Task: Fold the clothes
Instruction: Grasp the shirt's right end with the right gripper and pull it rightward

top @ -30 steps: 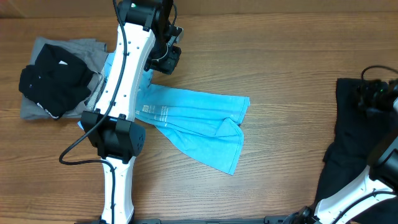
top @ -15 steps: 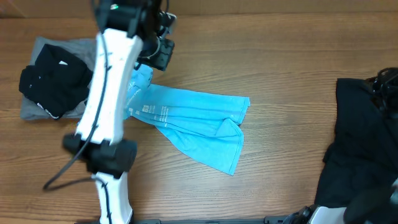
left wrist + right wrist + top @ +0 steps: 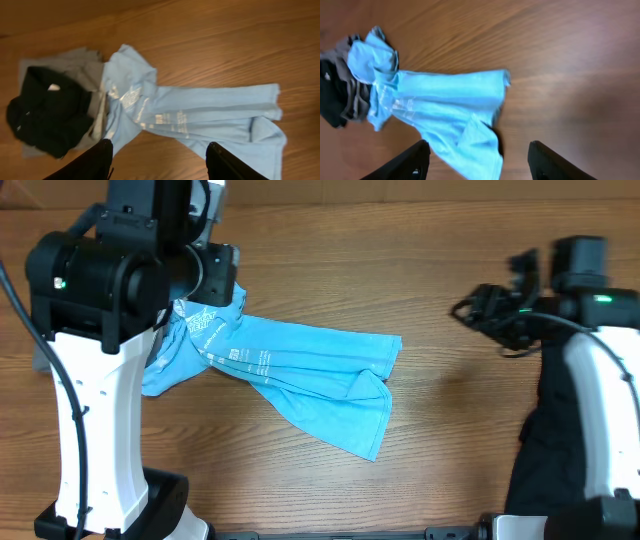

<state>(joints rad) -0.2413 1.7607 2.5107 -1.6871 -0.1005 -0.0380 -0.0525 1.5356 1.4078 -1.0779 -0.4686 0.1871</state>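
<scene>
In the overhead view the left arm (image 3: 100, 330) covers the table's left edge. So we see the pile there only from the wrists: a black shirt (image 3: 45, 117) crumpled on top of a grey shirt (image 3: 75, 65). At the right edge a black cloth (image 3: 555, 410) is partly behind the right arm (image 3: 600, 380) and is cut off by the frame. Both wrist views are a little blurred, and the white print on the blue shirt is too small for us to read.

The table (image 3: 440, 450) is brown wood, with its grain running left to right, and it fills every view.

The blue shirt (image 3: 290, 375) lies left of the table's centre. Its bunched left end touches the grey shirt. The rest is laid out as a long wrinkled band, with one flap turned over at the right end.

The left gripper (image 3: 159, 145) hangs above this shirt with its fingers spread and nothing between them. The right gripper (image 3: 477, 143) is also spread and empty, above the wood between the blue shirt and the black cloth.
</scene>
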